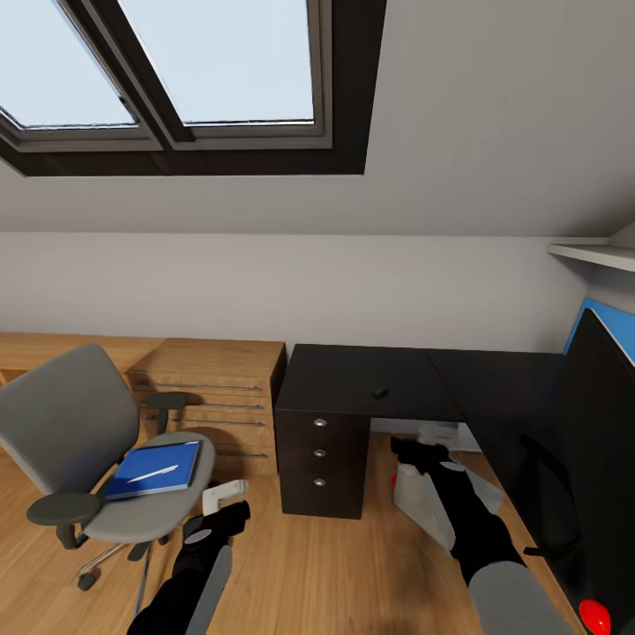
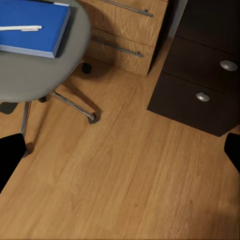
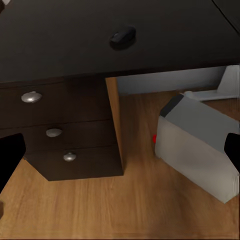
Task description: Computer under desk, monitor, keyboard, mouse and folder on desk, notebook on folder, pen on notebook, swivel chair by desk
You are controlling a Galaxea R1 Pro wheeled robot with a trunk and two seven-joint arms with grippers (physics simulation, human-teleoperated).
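The swivel chair (image 1: 79,441) stands left of the desk (image 1: 362,379) with the blue folder (image 1: 154,469) on its seat and the white pen (image 1: 152,474) on the folder. The left wrist view looks down on the folder (image 2: 30,27), pen (image 2: 20,28) and seat (image 2: 35,75). The mouse (image 1: 379,392) lies on the desk. The monitor (image 1: 600,450) stands at the right. The computer (image 3: 195,147) sits on the floor under the desk, tilted. My left gripper (image 1: 227,504) hangs open over the floor beside the chair. My right gripper (image 1: 407,448) is open above the computer. Keyboard and notebook are out of view.
A wooden chest of drawers (image 1: 212,388) stands between chair and desk. The desk's drawer unit (image 1: 322,459) has round silver knobs. A white desk leg (image 3: 230,82) stands behind the computer. A sloped ceiling with a roof window (image 1: 203,70) is overhead. Wood floor (image 2: 130,170) lies open before the drawers.
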